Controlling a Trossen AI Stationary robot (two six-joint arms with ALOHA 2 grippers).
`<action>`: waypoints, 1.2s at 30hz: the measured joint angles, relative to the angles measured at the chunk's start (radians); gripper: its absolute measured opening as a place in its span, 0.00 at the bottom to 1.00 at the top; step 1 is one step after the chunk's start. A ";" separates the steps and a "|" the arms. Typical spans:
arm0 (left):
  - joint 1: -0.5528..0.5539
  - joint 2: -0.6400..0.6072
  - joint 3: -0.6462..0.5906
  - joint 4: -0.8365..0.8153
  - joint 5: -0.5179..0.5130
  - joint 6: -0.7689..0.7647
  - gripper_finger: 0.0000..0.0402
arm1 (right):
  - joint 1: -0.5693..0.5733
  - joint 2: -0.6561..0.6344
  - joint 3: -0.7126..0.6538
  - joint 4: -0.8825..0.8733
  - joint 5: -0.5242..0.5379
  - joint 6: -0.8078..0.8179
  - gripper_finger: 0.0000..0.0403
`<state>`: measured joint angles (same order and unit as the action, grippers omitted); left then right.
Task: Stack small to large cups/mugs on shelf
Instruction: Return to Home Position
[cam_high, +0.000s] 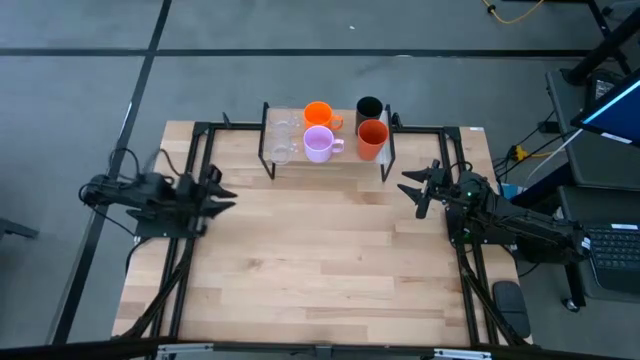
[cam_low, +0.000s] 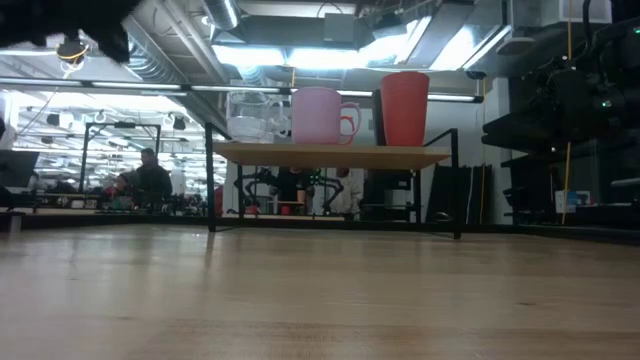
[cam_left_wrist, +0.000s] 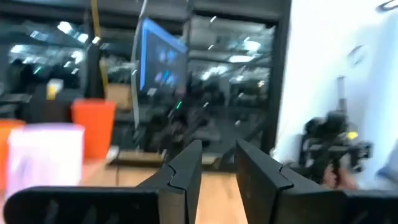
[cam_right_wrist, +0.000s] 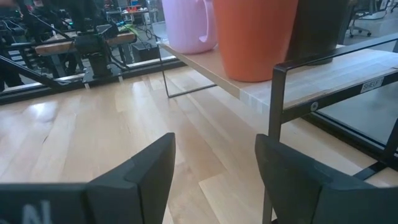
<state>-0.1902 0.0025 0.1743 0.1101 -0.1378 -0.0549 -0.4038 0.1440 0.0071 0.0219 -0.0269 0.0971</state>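
Note:
The shelf (cam_high: 330, 162) stands at the table's far edge on black wire legs. On its top stand two clear glass cups (cam_high: 282, 135), an orange mug (cam_high: 318, 113), a lilac mug (cam_high: 319, 144), a black cup (cam_high: 369, 106) and a red-orange cup (cam_high: 371, 139). The lilac mug (cam_low: 318, 114) and the red-orange cup (cam_low: 404, 108) show in the low view. My left gripper (cam_high: 222, 190) is open at the table's left side, empty. My right gripper (cam_high: 412, 188) is open at the right side, near the shelf's right end, empty.
Black frame rails run along the table's left and right sides (cam_high: 470, 270). A wide stretch of bare wood tabletop (cam_high: 320, 260) lies between the arms and the near edge. A person (cam_low: 150, 180) sits in the room beyond the table.

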 joint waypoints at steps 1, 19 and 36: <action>0.000 0.000 -0.027 0.007 -0.022 -0.009 0.22 | 0.000 0.000 0.000 0.000 0.000 0.001 0.55; 0.000 0.000 -0.166 0.102 -0.088 0.052 0.22 | 0.000 0.000 0.000 0.000 0.000 -0.003 0.55; 0.000 0.000 -0.166 0.063 -0.082 0.060 0.22 | 0.000 0.000 0.000 0.000 0.000 -0.002 0.55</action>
<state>-0.1902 0.0025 0.0082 0.1730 -0.2199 0.0048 -0.4034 0.1436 0.0071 0.0218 -0.0269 0.0956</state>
